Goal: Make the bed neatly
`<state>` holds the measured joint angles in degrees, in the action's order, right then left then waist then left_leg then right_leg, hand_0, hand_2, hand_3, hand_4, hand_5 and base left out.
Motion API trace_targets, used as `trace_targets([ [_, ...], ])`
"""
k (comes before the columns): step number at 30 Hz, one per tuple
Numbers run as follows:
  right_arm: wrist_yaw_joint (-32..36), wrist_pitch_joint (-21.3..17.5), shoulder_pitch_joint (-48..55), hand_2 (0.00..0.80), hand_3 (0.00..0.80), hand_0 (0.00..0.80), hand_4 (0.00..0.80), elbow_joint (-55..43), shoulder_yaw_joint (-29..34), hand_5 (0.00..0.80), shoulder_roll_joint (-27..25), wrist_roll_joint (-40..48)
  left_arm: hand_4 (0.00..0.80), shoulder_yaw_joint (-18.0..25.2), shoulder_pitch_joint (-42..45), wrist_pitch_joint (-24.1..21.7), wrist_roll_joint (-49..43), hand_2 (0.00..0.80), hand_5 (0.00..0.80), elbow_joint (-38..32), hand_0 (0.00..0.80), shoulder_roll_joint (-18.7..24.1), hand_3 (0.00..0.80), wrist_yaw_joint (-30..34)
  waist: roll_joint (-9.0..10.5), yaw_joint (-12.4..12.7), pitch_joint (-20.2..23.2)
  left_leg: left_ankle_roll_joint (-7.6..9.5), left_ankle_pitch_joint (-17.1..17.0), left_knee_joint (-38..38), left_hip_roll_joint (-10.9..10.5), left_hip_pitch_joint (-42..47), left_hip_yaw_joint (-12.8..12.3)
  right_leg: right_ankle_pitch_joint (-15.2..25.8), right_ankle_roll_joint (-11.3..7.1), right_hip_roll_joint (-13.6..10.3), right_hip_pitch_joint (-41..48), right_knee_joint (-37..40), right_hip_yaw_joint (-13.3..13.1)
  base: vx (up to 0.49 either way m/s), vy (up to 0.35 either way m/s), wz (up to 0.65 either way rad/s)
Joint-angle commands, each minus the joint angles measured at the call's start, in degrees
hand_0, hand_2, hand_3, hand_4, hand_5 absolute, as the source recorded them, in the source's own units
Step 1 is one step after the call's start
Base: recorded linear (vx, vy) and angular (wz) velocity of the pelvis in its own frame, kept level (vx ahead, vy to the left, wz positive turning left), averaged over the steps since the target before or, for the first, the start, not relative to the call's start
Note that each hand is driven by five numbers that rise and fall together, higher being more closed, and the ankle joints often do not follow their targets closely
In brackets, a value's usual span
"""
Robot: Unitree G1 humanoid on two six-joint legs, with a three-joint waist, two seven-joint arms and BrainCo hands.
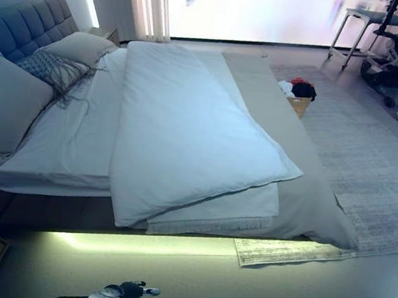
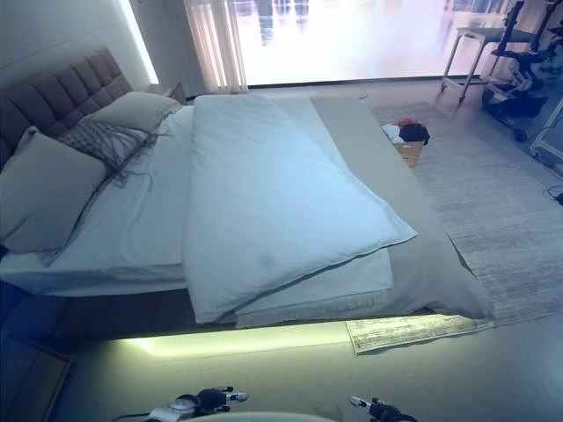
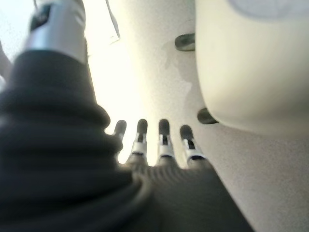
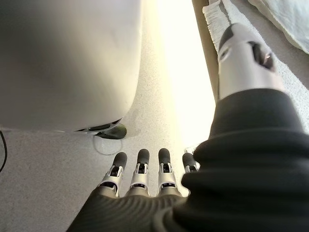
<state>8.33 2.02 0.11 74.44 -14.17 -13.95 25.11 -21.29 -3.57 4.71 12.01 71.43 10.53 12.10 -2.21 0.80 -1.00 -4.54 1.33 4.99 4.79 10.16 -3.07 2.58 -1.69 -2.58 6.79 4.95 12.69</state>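
So I'm parked at the near side of the bed (image 1: 70, 210), looking across it. The white duvet (image 1: 187, 126) lies over the middle and right part of the mattress, and it's not square: its near corner is folded over on a diagonal, so a second layer and a strip of grey bedspread (image 1: 308, 197) show underneath on the right. The left part is bare white sheet (image 1: 71, 134). Up at the left by the padded headboard (image 1: 33, 26) there's a big pillow (image 1: 6, 102), a smaller grey fringed cushion (image 1: 50, 69) and another pillow (image 1: 81, 47) further back.

Both hands hang low by my sides, well apart from the bedding. My left hand (image 3: 159, 145) has its fingers (image 3: 164, 137) straight and relaxed, pointing down at the floor, holding nothing. Same for my right hand (image 4: 140, 179), fingers (image 4: 141, 169) loose and spread a little, nothing in them.

On the rug (image 1: 370, 161) to the right of the bed sits a basket (image 1: 298, 99) with clothes in it.
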Motion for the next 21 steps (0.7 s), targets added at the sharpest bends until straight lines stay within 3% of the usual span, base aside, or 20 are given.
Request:
trace_targets([
  [1,0.57,0.23,-3.95,0.0,0.0,0.0,0.0,2.2,-1.44,0.0,3.63,-0.13,0.0,-3.83,-0.49,0.75,-3.57,0.0,0.0,4.33,0.0,-0.91,0.0,0.42,3.57,0.42,-0.87,3.93,0.79,0.01,-3.92,-2.37,-0.78,-0.63,-3.04,-1.78,0.5,0.05,-3.51,0.0,0.0,0.0],
  [11,1.38,0.66,-3.68,0.0,0.0,0.0,0.0,2.04,-1.7,0.0,3.91,1.78,0.0,-2.56,-0.92,-1.77,1.94,0.0,0.0,4.33,0.0,-0.74,0.0,-3.58,3.7,0.38,-1.0,3.98,0.68,0.01,-3.86,-2.43,-0.31,-0.92,-2.6,-1.26,0.58,0.01,-3.91,0.002,-0.011,0.0],
  [21,0.75,0.64,-3.09,0.0,0.0,0.0,0.0,2.1,-1.53,0.0,3.69,2.38,0.0,-0.49,-0.18,1.56,-1.74,0.0,0.0,5.36,0.0,0.17,0.0,-8.01,3.44,0.56,-0.94,3.7,0.3,0.01,-3.67,-2.73,-0.04,-1.18,-2.37,-1.08,0.53,0.05,-3.57,0.004,-0.028,0.0],
])
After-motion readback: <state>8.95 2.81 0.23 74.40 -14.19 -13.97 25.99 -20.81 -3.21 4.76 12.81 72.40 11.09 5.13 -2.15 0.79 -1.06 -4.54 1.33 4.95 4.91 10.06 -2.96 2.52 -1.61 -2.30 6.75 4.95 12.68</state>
